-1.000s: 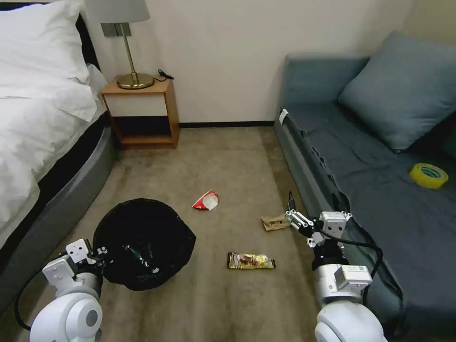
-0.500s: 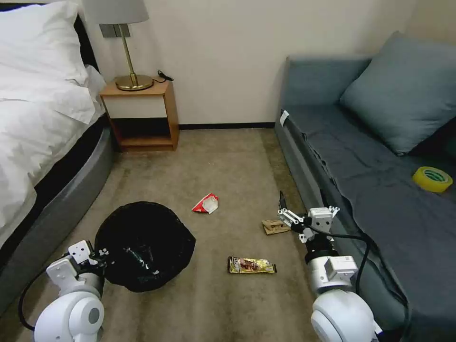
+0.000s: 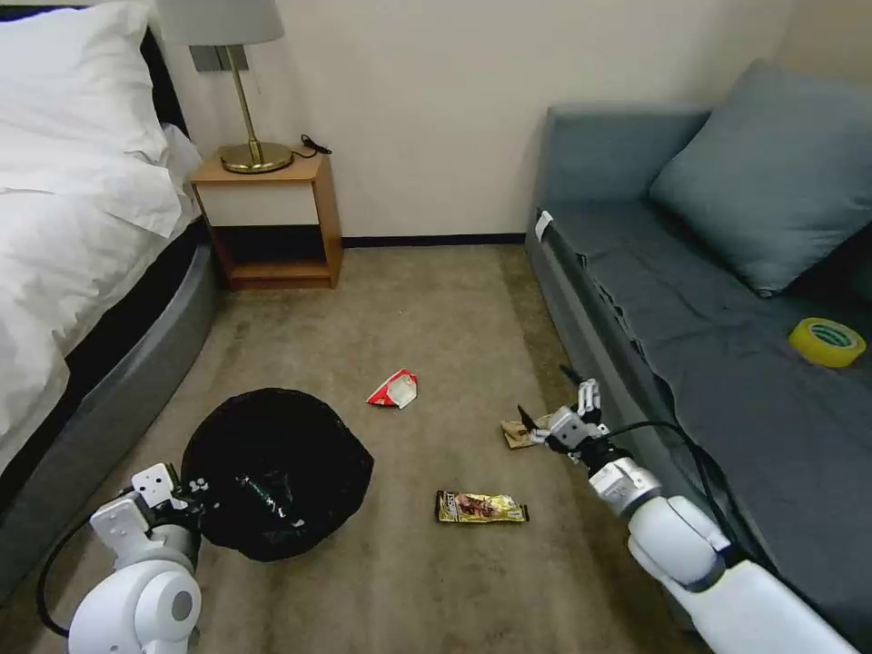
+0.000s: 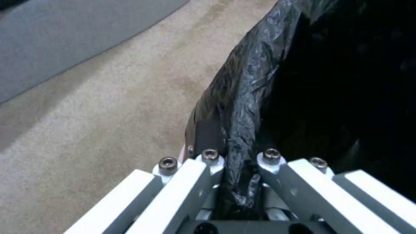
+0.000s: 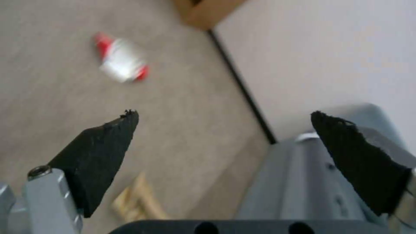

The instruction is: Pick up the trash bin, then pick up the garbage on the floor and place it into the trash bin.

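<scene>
The trash bin (image 3: 304, 450), round and lined with a black bag, is at the lower left of the carpet. My left gripper (image 3: 193, 493) is shut on its near rim, and the left wrist view shows the fingers (image 4: 208, 162) clamping the bag liner (image 4: 242, 107). A bottle (image 3: 266, 501) lies inside the bin. Garbage on the floor: a red-and-white carton scrap (image 3: 393, 389) (image 5: 121, 60), a tan paper wad (image 3: 520, 434) (image 5: 136, 201) and a brown-yellow snack wrapper (image 3: 481, 507). My right gripper (image 3: 545, 395) (image 5: 224, 114) is open, still well above the floor beside the sofa.
A bed (image 3: 82, 272) runs along the left, with a nightstand (image 3: 272, 218) and a lamp at the far wall. A grey-blue sofa (image 3: 727, 318) lines the right, carrying a cushion and a yellow tape roll (image 3: 825, 341). Open carpet lies between them.
My right arm has reached forward and down, with the open gripper still well above the tan paper wad. The left gripper still holds the bin's rim.
</scene>
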Tool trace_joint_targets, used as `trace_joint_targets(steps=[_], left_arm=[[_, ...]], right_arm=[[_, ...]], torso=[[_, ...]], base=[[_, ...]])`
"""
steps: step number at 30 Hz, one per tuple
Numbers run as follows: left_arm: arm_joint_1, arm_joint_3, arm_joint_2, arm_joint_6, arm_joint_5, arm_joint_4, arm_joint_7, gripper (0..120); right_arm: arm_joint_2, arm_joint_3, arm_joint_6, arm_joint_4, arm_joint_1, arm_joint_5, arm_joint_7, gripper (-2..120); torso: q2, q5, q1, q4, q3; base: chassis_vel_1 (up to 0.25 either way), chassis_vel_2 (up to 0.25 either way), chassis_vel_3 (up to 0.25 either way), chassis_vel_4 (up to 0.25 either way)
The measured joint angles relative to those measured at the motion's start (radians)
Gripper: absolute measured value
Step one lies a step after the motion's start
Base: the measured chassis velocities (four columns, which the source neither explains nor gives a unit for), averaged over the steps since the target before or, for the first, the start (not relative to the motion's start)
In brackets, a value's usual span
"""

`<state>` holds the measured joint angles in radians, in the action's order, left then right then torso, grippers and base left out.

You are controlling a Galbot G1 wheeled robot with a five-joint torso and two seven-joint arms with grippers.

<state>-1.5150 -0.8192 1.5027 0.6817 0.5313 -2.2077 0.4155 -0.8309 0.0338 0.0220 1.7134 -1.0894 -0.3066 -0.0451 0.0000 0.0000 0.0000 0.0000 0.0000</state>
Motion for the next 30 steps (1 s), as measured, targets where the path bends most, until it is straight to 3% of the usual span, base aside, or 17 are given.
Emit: trace_joint_targets(steps=[9, 15, 30], left_arm=[[-0.009, -0.005, 0.007, -0.004, -0.007, -0.002, 0.000, 3], [-0.010, -0.008, 0.014, -0.007, -0.013, 0.007, 0.000, 3], [-0.019, -0.012, 0.020, -0.014, -0.025, 0.009, 0.000, 3]], right_arm=[[0.031, -0.284, -0.003, -0.197, 0.154, -0.048, -0.023, 100], [0.010, -0.459, -0.019, -0.327, 0.254, -0.033, 0.009, 100], [-0.029, -0.630, -0.056, -0.469, 0.341, -0.040, 0.040, 100]], torso=[[0.000, 0.0001, 0.000, -0.0001, 0.000], [0.000, -0.0001, 0.000, 0.0001, 0.000], [0.000, -0.0003, 0.000, -0.0001, 0.000]], base=[[0.000, 0.000, 0.000, 0.000], [0.000, 0.000, 0.000, 0.000], [0.000, 0.000, 0.000, 0.000]])
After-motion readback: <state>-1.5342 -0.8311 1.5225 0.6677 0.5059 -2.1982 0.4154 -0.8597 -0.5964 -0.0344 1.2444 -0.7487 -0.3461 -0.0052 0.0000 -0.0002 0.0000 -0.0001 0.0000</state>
